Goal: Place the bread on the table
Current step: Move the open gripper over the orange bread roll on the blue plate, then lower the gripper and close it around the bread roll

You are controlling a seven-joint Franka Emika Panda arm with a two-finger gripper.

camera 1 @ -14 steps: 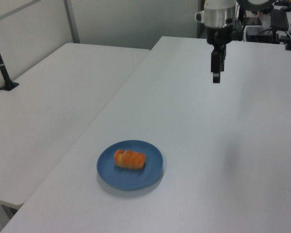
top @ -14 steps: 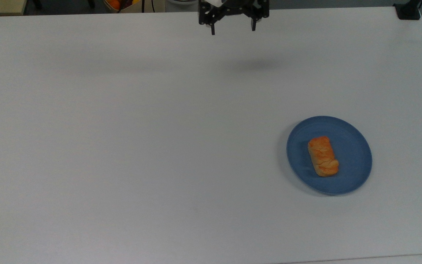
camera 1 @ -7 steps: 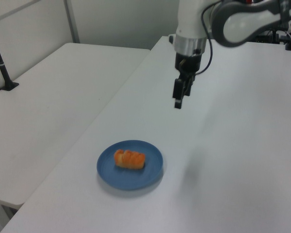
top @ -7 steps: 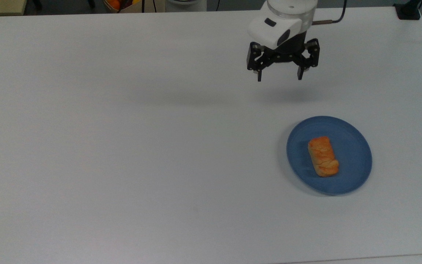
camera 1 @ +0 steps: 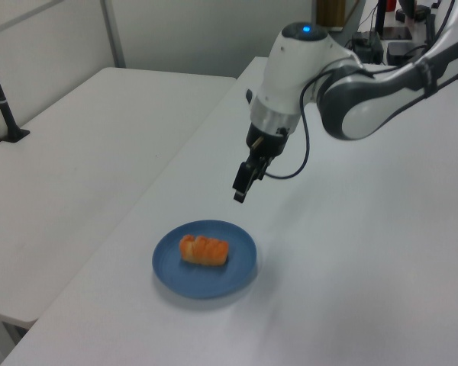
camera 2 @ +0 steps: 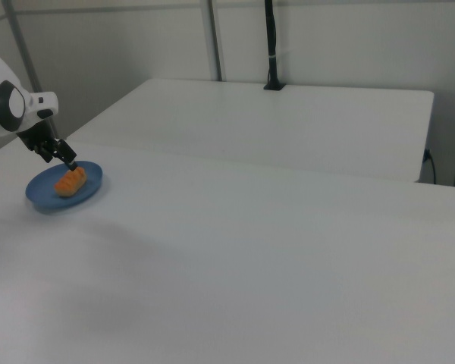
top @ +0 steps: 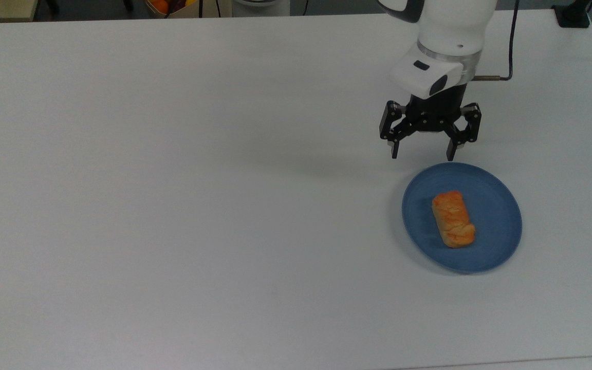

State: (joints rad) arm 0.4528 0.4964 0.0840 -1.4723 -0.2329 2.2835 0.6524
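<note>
Now the black two-finger gripper (top: pixel 423 150), fingers spread apart and empty, hangs just off the round blue plate's (top: pixel 501 241) far rim, while the small golden-orange bread roll (top: pixel 453 219) lies mid-plate, its long axis pointing roughly toward the gripper.

Gripper (top: pixel 423 155) now nearer blue plate (top: pixel 496 205)

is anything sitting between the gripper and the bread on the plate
No, nothing visible stands in the way. The gripper hangs open above the table, just off the blue plate at its rim, and the bread lies uncovered in the plate's middle.
</note>
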